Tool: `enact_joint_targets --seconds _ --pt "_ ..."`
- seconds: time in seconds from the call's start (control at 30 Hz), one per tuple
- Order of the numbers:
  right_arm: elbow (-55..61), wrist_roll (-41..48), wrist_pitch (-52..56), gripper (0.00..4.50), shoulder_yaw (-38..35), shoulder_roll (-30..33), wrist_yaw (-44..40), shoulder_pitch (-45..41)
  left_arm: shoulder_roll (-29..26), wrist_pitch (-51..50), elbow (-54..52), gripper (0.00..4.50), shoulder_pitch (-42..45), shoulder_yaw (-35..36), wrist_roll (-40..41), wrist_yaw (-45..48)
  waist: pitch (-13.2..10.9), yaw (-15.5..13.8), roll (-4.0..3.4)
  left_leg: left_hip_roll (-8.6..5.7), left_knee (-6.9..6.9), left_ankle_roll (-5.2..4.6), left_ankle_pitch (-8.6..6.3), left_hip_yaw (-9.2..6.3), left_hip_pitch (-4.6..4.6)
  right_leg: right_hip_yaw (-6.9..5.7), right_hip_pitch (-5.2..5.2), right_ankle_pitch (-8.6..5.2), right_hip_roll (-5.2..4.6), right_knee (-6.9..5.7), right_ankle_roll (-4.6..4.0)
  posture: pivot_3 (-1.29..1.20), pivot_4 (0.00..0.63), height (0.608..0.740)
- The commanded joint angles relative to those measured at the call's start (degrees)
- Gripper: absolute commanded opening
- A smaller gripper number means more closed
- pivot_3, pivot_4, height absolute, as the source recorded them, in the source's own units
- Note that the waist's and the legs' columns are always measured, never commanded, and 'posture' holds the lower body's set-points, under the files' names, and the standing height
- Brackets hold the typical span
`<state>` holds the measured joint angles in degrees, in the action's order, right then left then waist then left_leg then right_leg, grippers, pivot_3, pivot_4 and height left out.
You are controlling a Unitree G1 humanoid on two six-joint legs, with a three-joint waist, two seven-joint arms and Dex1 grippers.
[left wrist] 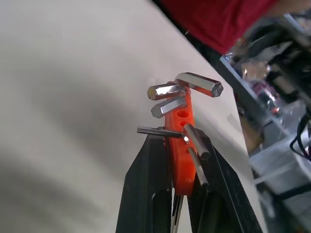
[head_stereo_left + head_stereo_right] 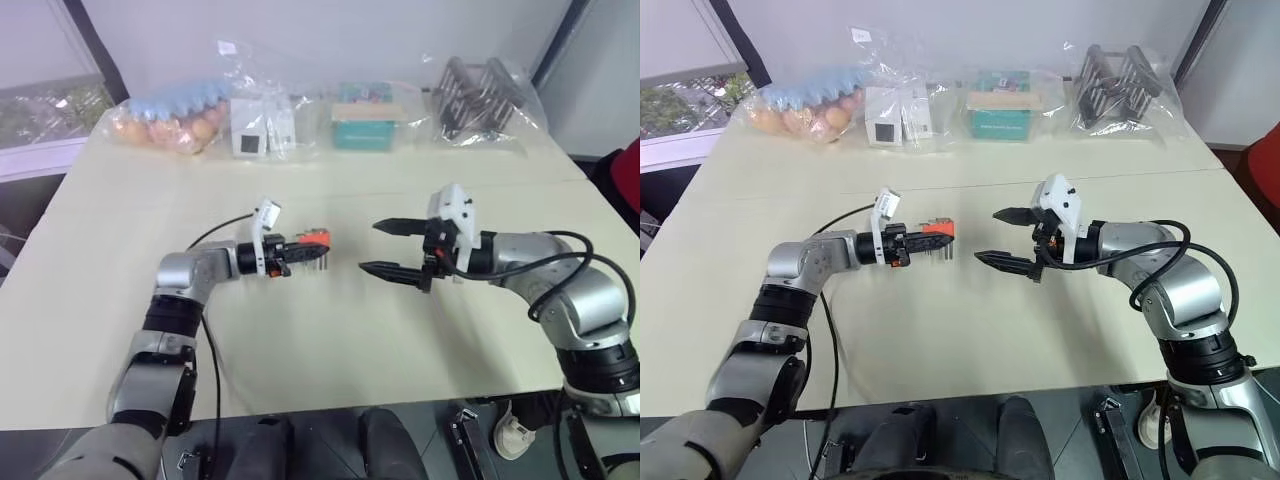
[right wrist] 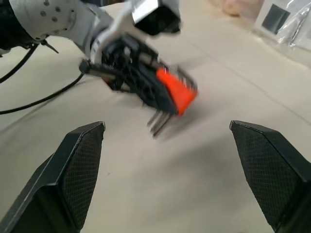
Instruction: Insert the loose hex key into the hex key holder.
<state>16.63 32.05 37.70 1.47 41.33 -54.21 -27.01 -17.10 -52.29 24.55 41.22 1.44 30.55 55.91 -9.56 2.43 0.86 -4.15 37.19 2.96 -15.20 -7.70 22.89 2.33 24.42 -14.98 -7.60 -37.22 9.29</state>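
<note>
Holder point(image 1: 181, 145) clamped in L tool point(image 2: 300, 252); R tool point(image 2: 392, 248) spread wide, empty, nearby.

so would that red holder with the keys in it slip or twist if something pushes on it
The hex key holder looks like stiff smooth plastic, so probably rigid. The left gripper pinches only its lower end, so a push near the protruding keys might pivot it. It likely won't roll if set down.

Around the hex key holder point(image 2: 937, 233), clamped in the left gripper point(image 2: 925, 243) above the table point(image 2: 970, 340), bare tabletop lies on every side. Facing the holder, the right gripper point(image 2: 1006, 238) stands wide apart, a clear gap between. Beyond the holder, bagged goods point(image 2: 910, 115) line the far edge.
</note>
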Motion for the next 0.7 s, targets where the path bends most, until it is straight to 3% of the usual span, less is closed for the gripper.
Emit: enact_joint_targets --seconds 0.03,0.33,0.53,0.7 --pt "2.10 -0.79 -1.85 4.32 -1.56 0.14 0.88 0.92 0.25 -5.82 2.37 0.45 -0.18 3.37 0.85 -6.34 0.00 -0.02 0.01 -0.01 0.00 0.00 0.00 0.00 0.00 0.00 0.00 0.00 -0.01 0.01 0.00 0.00 0.150 0.740" --pt "2.17 -1.53 -2.63 4.33 -0.36 -1.95 2.17 1.55 -0.75 -6.69 3.02 4.46 -1.21 4.71 -1.18 -13.58 0.03 -0.64 0.01 0.00 -0.04 0.02 0.01 0.01 -0.46 0.00 -0.51 0.00 -0.02 0.05 -0.01 0.00 0.150 0.740" --pt "3.19 -1.42 -2.70 4.33 -1.64 -0.48 1.71 4.13 -9.03 -0.74 -15.83 4.46 -12.14 -2.10 -7.78 -17.27 0.07 0.25 0.00 0.10 -0.41 0.00 -0.04 0.06 -1.16 0.11 -0.99 -0.02 0.02 0.24 -0.02 0.00 0.150 0.740" --pt "4.16 3.01 0.76 4.33 -8.39 -3.19 8.05 6.89 -9.75 3.97 -32.00 4.46 -20.03 8.45 -4.03 -22.57 0.05 0.07 0.01 0.16 -0.86 0.00 -0.04 0.13 -1.38 0.28 -1.00 -0.02 0.03 0.46 -0.03 0.00 0.150 0.740"
